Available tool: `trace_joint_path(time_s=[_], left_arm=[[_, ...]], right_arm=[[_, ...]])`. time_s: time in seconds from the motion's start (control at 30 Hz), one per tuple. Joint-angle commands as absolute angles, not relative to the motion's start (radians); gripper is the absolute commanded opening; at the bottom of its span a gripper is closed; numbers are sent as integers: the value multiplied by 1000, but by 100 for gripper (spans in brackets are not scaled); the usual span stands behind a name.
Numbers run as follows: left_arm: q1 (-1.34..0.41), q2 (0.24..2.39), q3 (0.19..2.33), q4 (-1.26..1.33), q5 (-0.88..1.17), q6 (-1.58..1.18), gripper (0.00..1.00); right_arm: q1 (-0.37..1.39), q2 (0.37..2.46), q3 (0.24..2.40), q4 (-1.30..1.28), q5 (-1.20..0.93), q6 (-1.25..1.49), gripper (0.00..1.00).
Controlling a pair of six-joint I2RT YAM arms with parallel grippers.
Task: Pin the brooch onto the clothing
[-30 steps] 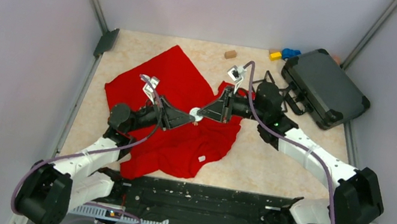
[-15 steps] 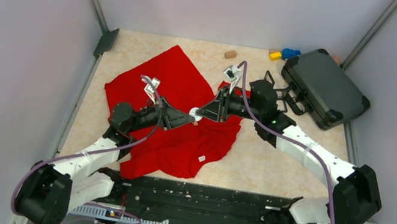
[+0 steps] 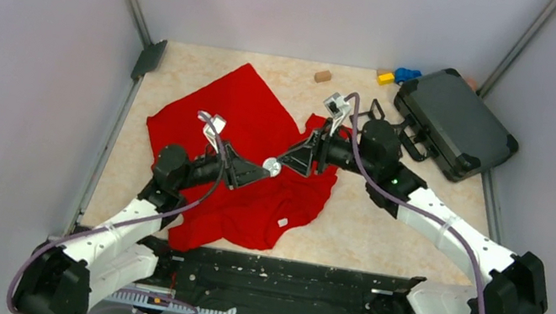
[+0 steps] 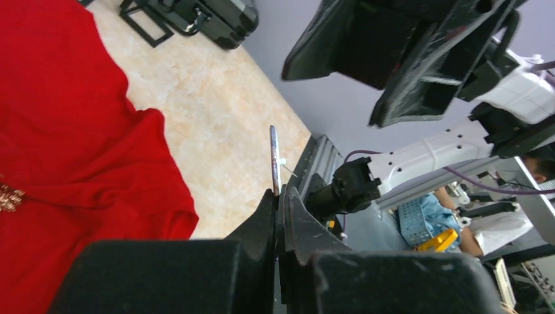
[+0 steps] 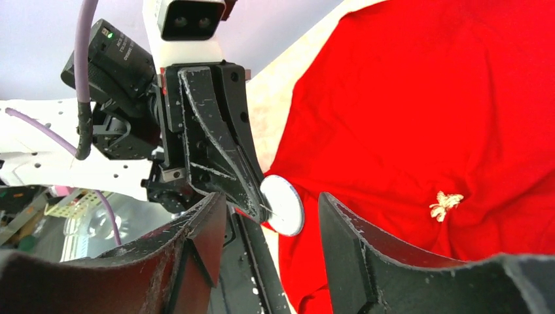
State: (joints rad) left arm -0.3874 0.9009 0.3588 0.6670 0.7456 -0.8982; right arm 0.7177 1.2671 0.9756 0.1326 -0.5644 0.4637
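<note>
The red clothing [image 3: 248, 109] lies crumpled on the table, with its white tag [image 3: 282, 222] near the front. The brooch [image 3: 273, 168], a round white disc with a thin pin on it, hangs above the cloth. My left gripper [image 3: 262, 171] is shut on the brooch's edge. The left wrist view shows the brooch [image 4: 274, 160] edge-on, sticking out of the left gripper [image 4: 280, 193]. My right gripper [image 3: 286, 161] faces it, open. In the right wrist view the right gripper [image 5: 271, 197] stands astride the brooch [image 5: 283, 205] without touching it, over the clothing [image 5: 419, 98].
A small gold ornament [image 5: 446, 203] sits on the red fabric. A black case [image 3: 453, 122] lies at the back right. A brown block [image 3: 322, 76], a yellow block [image 3: 386, 79] and a blue block [image 3: 408, 75] lie along the back edge.
My right gripper has opened and let go of the brooch, which stays in the left gripper. The brooch and both grippers have stayed roughly in place.
</note>
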Motion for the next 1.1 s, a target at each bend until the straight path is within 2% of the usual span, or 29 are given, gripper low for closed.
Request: trace_joint_path(time_s=[0.0,0.1,0.23,0.4,0.5,0.83,1.07], left_arm=[[-391,850,402,478,677,-762,0],[-390,834,423,323,609,-651,0],[-390,834,420,160,437,-528,0],[-374,881,401,185,357,-476,0],[-368,939,401,247,343,-475,0],[-367,1144,432,370,434,-427,0],[-371,1210,408,463,461,-436,0]], right_arm=[[727,1190,947,177,-489,419,56],[729,1166,922,157,-411,401,56],[770,1159,890,75,-189,363,56],[888,1243,900,-51,127,328,54],[941,1323,911,-76,231,343,52],[944,1587,976,-30,248,284,45],[879,1688,1013,33,123,224,45]])
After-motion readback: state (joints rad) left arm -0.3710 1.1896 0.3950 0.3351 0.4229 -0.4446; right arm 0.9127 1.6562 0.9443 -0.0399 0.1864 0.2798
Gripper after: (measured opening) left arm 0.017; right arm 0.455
